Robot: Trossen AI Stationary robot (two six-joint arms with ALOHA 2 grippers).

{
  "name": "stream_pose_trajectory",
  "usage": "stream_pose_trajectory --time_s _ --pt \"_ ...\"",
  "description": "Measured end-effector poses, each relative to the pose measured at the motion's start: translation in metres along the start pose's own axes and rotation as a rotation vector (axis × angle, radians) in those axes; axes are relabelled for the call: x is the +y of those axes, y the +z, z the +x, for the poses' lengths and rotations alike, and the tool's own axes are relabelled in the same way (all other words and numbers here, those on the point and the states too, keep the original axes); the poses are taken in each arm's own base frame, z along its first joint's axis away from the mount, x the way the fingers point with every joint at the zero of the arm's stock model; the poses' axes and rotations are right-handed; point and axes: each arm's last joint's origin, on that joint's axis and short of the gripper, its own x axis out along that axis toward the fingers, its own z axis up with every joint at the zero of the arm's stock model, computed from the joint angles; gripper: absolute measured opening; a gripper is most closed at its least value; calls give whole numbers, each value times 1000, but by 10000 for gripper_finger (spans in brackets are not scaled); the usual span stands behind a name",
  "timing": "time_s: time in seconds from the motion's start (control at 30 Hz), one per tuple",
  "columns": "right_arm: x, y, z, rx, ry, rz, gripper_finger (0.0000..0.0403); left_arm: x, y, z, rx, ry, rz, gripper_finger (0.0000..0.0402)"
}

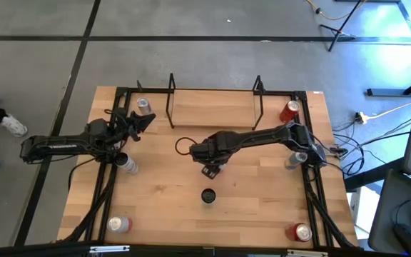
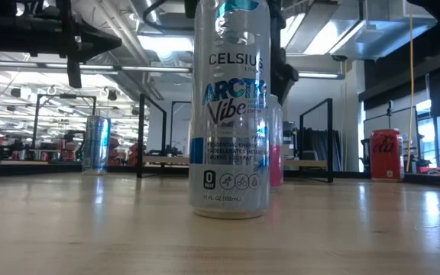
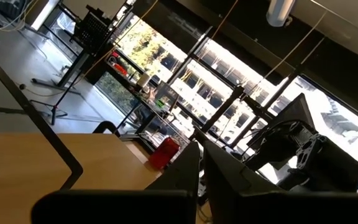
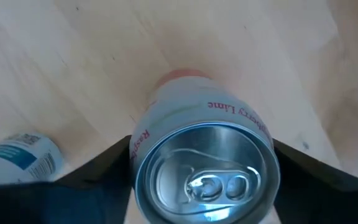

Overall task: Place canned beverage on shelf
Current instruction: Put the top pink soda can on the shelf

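A white can with a pink base and "Lime" lettering stands upright between the fingers of my right gripper, near the table's middle. In the low view it shows partly behind a nearer can. The shelf, a light plank between two black wire frames, stands at the far middle and holds nothing. My left gripper hangs shut and empty above the table's far left. My right gripper pinches the can's upper wall, just below the rim, between its two fingers, one on each side. The fingers come from above, pointing down. The can is upright; I cannot tell whether its base rests on the table or hangs just clear.
A tall white-and-blue Celsius can stands just nearer the front edge than my right gripper. Other cans stand at the far left, far right (red), left, right and both near corners.
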Motion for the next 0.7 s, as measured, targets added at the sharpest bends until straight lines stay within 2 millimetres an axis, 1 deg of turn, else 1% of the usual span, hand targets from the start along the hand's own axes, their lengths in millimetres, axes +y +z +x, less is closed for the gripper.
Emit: stream_pose_trajectory --time_s 0.03,0.13,0.2,0.37,0.47,0.57,0.7 --pt "-2 0 -2 -3 -9 -17 256 0 0 0 -2 3 0 16" --pt "-11 -3 -10 14 -63 -95 255 1 0 0 -19 29 1 16" --pt "-18 -4 -19 -4 -95 -143 255 1 1 0 -29 46 2 16" --pt "-41 -6 -51 -64 -126 -266 255 1 1 0 -41 53 0 16" --pt "-60 -6 -73 -115 -123 -326 255 1 2 0 -53 44 -5 16" --pt "-83 -6 -93 -149 -113 -407 255 -1 4 0 -67 31 6 16" --pt "-118 -4 -110 -145 -113 -473 256 -3 6 0 -85 6 21 16"
